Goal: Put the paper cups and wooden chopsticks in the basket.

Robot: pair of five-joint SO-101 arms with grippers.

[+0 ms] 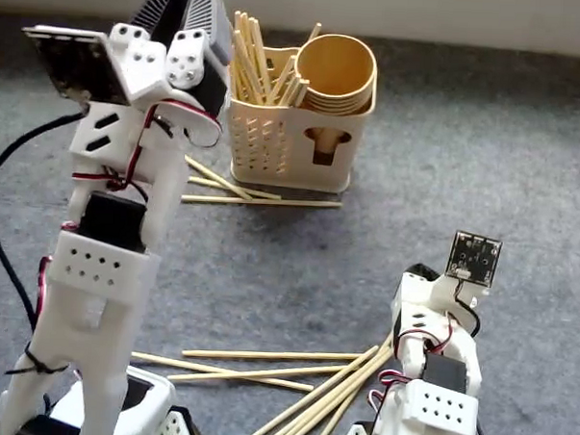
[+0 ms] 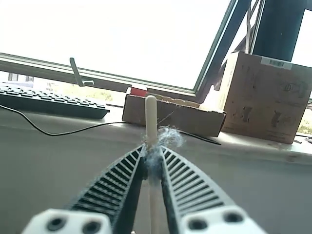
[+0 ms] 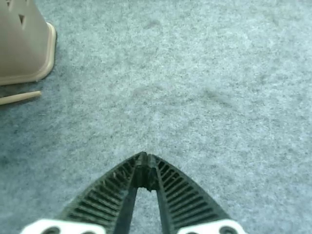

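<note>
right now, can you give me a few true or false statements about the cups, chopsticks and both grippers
1. The left gripper is shut on a chopstick. True.
2. The paper cups lie scattered on the carpet. False: they sit stacked inside the basket.
3. Loose chopsticks lie on the carpet outside the basket. True.
4. The right gripper holds a chopstick. False: it is shut on nothing, above bare carpet.
5. The basket lies tipped on its side. False: it stands upright, with chopsticks in one compartment and the cups in the other.
</note>
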